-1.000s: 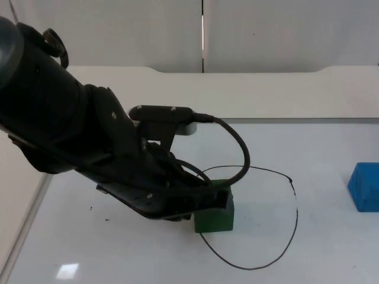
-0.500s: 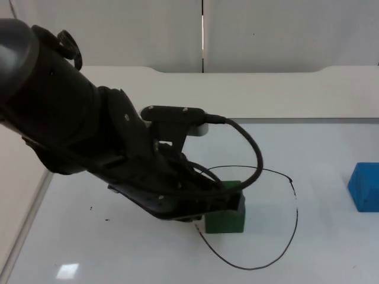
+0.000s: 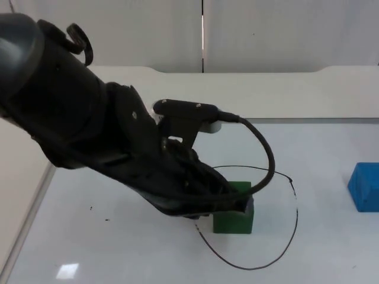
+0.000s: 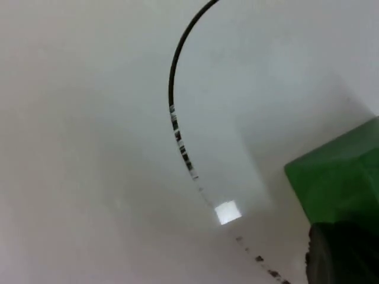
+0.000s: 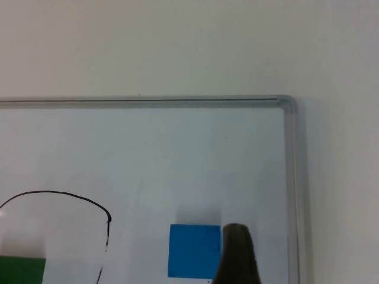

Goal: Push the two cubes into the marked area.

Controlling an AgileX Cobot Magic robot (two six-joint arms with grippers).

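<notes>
Green cube (image 3: 233, 218) inside drawn outline (image 3: 278, 255), left tool (image 3: 244, 205) touching it, grip state unclear; blue cube (image 3: 363, 187) outside.

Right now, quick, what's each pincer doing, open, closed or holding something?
Left pincer: against the green cube at the marked outline; open or shut cannot be told.
Right pincer: waiting above the blue cube; cannot be told.

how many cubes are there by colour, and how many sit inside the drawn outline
green cube: 1, inside the black outline, with the left gripper against it
blue cube: 1, outside the outline, on the whiteboard near the right gripper
total: 2 cubes, 1 inside the outline
</notes>
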